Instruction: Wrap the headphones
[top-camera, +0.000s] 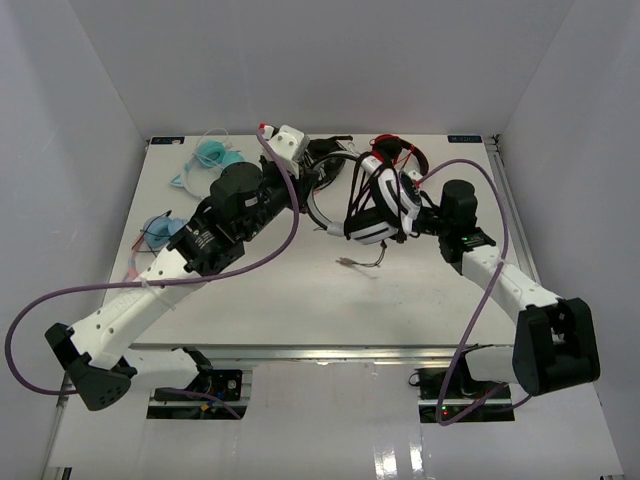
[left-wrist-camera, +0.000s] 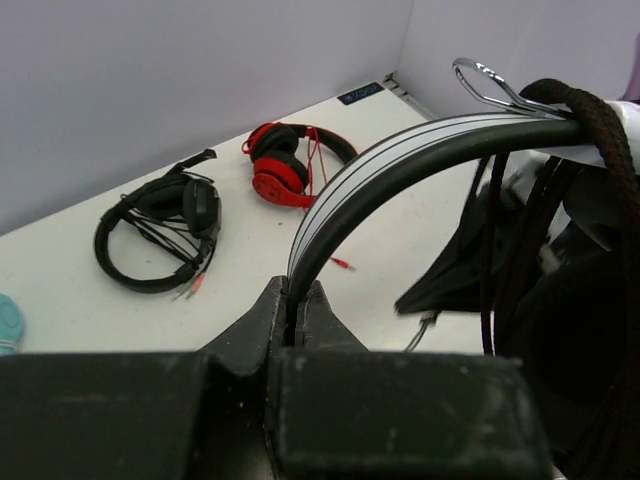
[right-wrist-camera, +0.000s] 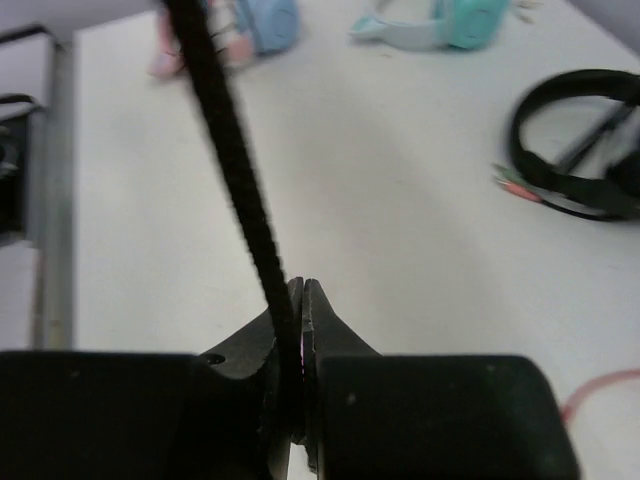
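The white-and-black headphones (top-camera: 378, 208) hang above the table's middle, held between both arms. My left gripper (top-camera: 304, 196) is shut on their headband (top-camera: 318, 212). In the left wrist view the black-and-white headband (left-wrist-camera: 400, 160) rises out of the closed left gripper (left-wrist-camera: 296, 300), and the braided black cable (left-wrist-camera: 600, 130) loops over its far end. My right gripper (top-camera: 418, 216) sits just right of the earcups. In the right wrist view the right gripper (right-wrist-camera: 302, 300) is shut on the cable (right-wrist-camera: 225, 150), which runs up and to the left. The cable's plug ends (top-camera: 352, 263) dangle near the table.
All-black headphones (top-camera: 328, 160) (left-wrist-camera: 160, 230) (right-wrist-camera: 590, 140) and red headphones (top-camera: 396, 150) (left-wrist-camera: 285, 170) lie at the back. Teal headphones (top-camera: 215, 155) (right-wrist-camera: 440, 20) and a blue pair (top-camera: 160, 230) lie at the left. White walls enclose the table on three sides.
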